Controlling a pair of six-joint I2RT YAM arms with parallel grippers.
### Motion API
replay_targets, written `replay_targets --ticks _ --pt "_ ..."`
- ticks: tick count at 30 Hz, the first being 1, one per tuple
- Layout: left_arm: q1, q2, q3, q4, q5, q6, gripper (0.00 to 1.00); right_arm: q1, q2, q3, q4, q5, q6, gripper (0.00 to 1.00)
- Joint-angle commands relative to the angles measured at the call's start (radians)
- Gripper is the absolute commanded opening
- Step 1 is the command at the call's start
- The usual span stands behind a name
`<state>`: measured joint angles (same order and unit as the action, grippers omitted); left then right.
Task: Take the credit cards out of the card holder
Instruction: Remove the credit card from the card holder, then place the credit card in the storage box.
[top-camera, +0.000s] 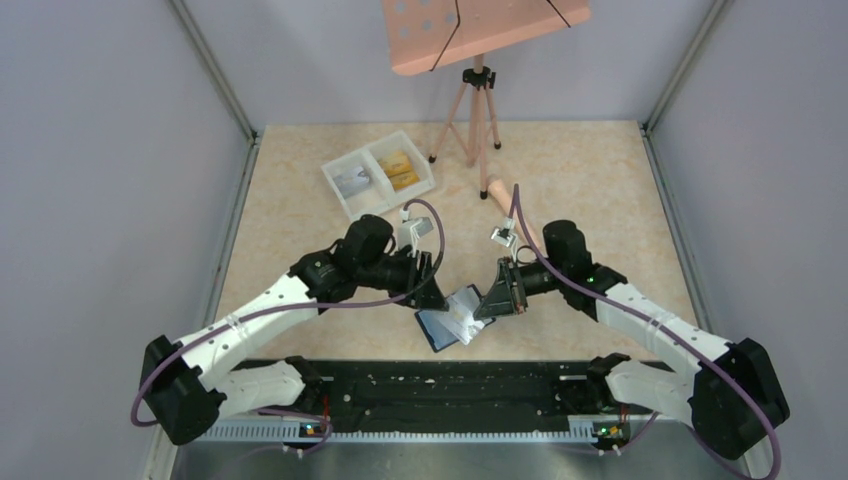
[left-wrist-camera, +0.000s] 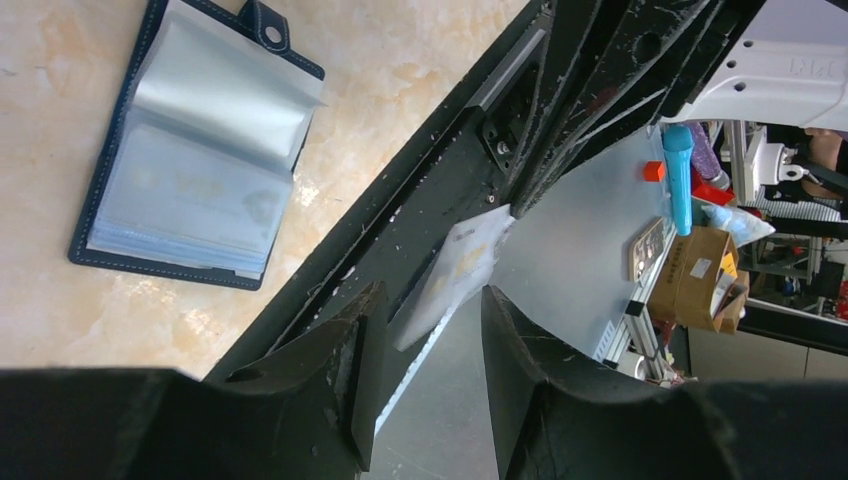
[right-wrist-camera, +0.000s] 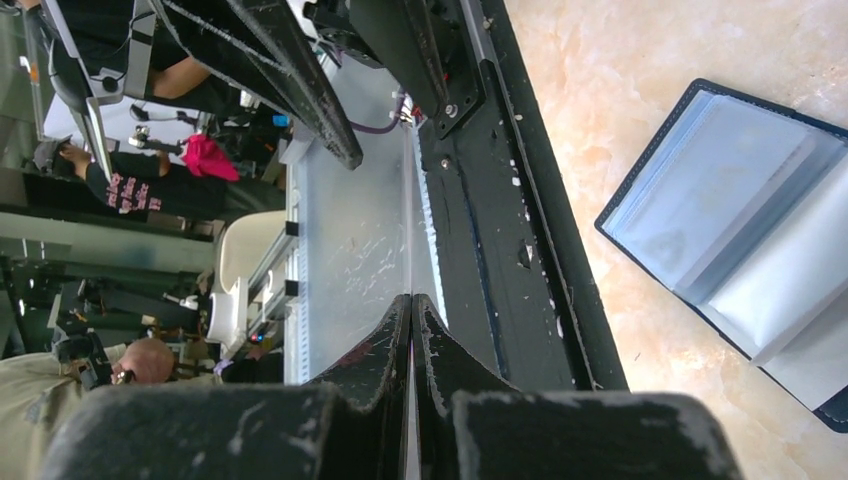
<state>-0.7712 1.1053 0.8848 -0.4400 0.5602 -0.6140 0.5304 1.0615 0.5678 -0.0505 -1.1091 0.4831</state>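
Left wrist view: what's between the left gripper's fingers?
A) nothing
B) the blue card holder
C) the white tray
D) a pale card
D: a pale credit card sits in the gap between the fingers of the left gripper, off the surface, while the card holder lies open off to the side.

Nothing can be read: the pink lettering on a bystander's black shirt (right-wrist-camera: 131, 186), at left of frame, is too blurred.
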Motion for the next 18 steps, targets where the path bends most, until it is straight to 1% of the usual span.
replay_targets --ticks 1,8,16,18 --pt "0.016 -0.031 0.035 -0.009 -0.018 0.041 0.45 0.021 -0.019 -0.002 0.044 -0.03 -0.001 0.0" --pt "0.018 -0.008 0.043 -0.005 0.032 0.057 0.44 0.026 -0.02 0.0 0.044 -0.026 -0.002 0.0" --pt "0.02 -0.01 -0.002 0.072 0.126 0.034 0.38 0.027 -0.013 0.0 0.043 -0.031 0.006 0.0" --pt "0.02 -0.003 -0.01 0.08 0.132 0.033 0.37 0.026 -0.012 -0.001 0.072 -0.033 0.01 0.0"
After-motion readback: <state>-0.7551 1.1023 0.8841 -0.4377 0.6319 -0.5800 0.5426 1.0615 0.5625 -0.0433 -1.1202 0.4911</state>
